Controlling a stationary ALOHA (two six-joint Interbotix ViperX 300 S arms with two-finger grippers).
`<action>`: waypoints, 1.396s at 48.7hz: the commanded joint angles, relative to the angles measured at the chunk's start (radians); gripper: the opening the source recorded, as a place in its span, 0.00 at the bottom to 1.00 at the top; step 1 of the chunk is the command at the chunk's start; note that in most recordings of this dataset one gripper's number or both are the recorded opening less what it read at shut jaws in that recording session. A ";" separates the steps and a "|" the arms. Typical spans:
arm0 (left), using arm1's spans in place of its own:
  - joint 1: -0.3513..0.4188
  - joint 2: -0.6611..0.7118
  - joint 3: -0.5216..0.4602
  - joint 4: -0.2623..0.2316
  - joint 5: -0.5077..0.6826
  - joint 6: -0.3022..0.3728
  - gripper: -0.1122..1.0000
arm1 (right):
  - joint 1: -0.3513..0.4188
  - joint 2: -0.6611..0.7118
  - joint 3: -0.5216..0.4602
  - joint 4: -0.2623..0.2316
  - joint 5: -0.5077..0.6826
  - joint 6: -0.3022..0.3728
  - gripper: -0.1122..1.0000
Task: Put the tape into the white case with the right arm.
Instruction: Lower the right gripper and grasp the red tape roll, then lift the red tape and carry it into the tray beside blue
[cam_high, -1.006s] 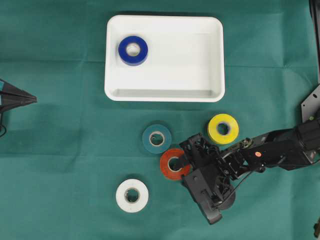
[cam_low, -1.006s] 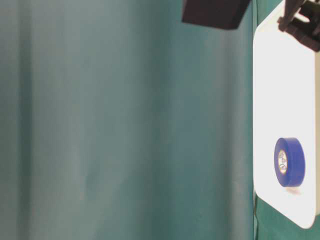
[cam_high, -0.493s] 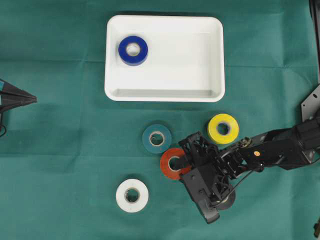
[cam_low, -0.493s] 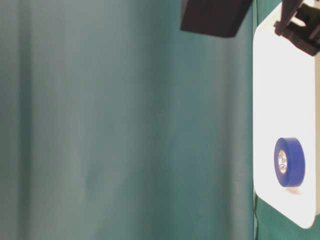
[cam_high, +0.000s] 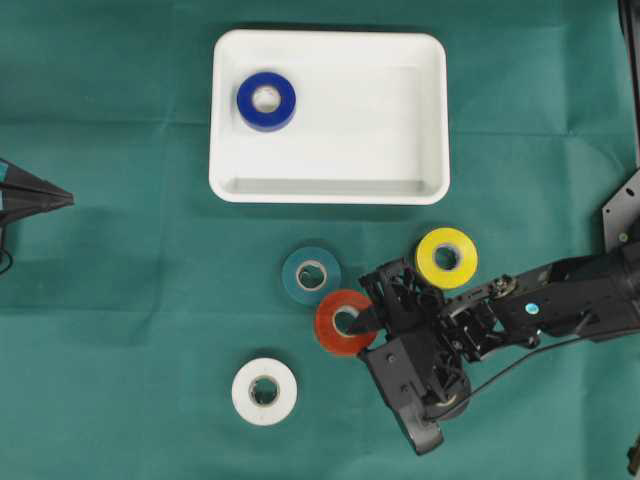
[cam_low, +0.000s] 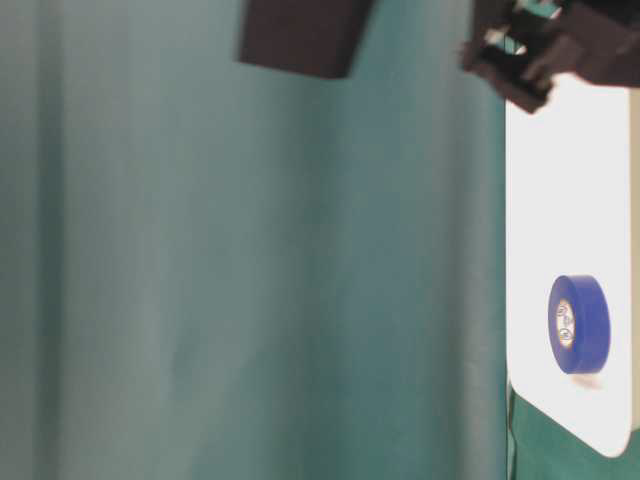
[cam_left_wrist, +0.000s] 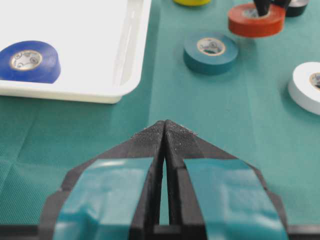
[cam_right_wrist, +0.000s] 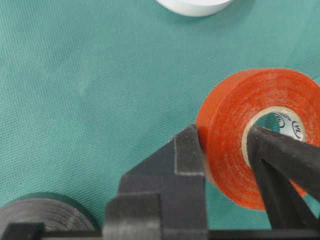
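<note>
My right gripper (cam_high: 362, 320) is shut on the red tape (cam_high: 328, 325), just below the middle of the cloth. Up close, one black finger presses the red tape's (cam_right_wrist: 225, 130) outer wall and the other sits inside its core, so the right gripper (cam_right_wrist: 223, 137) pinches the ring. The white case (cam_high: 328, 192) lies at the top centre and holds a blue tape (cam_high: 266, 101). At the left edge, far from the rolls, my left gripper (cam_high: 65, 199) rests with its teal-banded jaws together (cam_left_wrist: 165, 122).
A teal tape (cam_high: 295, 275) touches the red roll's upper left. A yellow tape (cam_high: 430, 258) lies beside the right wrist and a white tape (cam_high: 245, 391) at lower left. A black roll (cam_right_wrist: 40, 215) sits under the right gripper body. Green cloth covers the table.
The right gripper has closed on the red tape and shifted it slightly up and left. In the table-level view the arm has moved left. The left arm has not moved.
</note>
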 joint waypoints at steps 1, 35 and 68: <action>0.003 0.008 -0.011 0.000 -0.008 0.000 0.11 | 0.003 -0.032 -0.023 -0.002 0.005 0.002 0.13; 0.003 0.009 -0.011 0.000 -0.008 0.000 0.11 | -0.187 -0.100 -0.014 -0.003 0.029 -0.011 0.13; 0.002 0.008 -0.011 0.000 -0.008 0.000 0.11 | -0.589 -0.052 -0.006 -0.041 -0.086 -0.031 0.13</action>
